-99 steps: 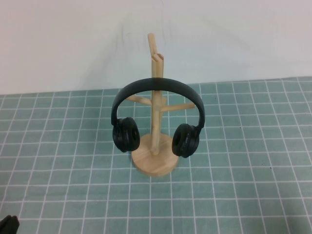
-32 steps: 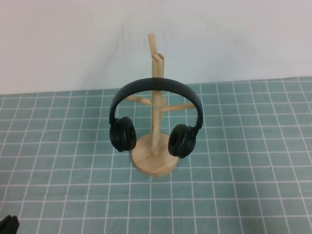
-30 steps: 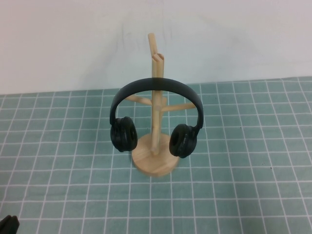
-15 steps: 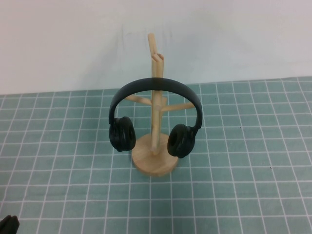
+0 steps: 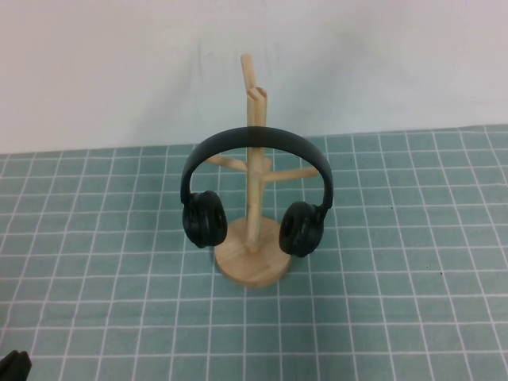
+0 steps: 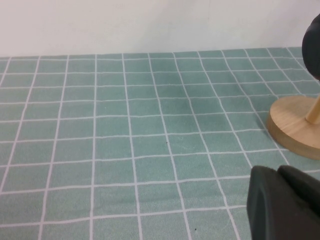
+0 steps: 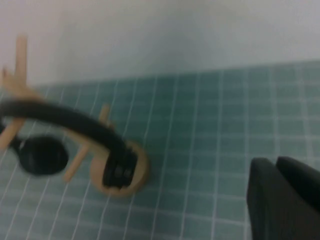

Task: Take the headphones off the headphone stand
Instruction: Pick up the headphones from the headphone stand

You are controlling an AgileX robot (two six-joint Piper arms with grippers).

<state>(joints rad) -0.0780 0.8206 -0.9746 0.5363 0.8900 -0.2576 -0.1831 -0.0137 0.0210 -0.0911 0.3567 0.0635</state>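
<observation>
Headphones (image 5: 255,149): hanging on the headphone stand (image 5: 253,258).
Left gripper (image 6: 282,205): low, near stand base; jaws' state unclear.
Right gripper (image 7: 282,197): apart from stand; jaws' state unclear.

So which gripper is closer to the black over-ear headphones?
Left, probably. The left gripper sits near-left of the headphones; the right gripper, outside the high view, looks farther back.

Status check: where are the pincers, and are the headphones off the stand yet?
Left pincer low, near the stand; right pincer away, off to its side. Headphones on the stand, untouched. Nothing blocking.
</observation>
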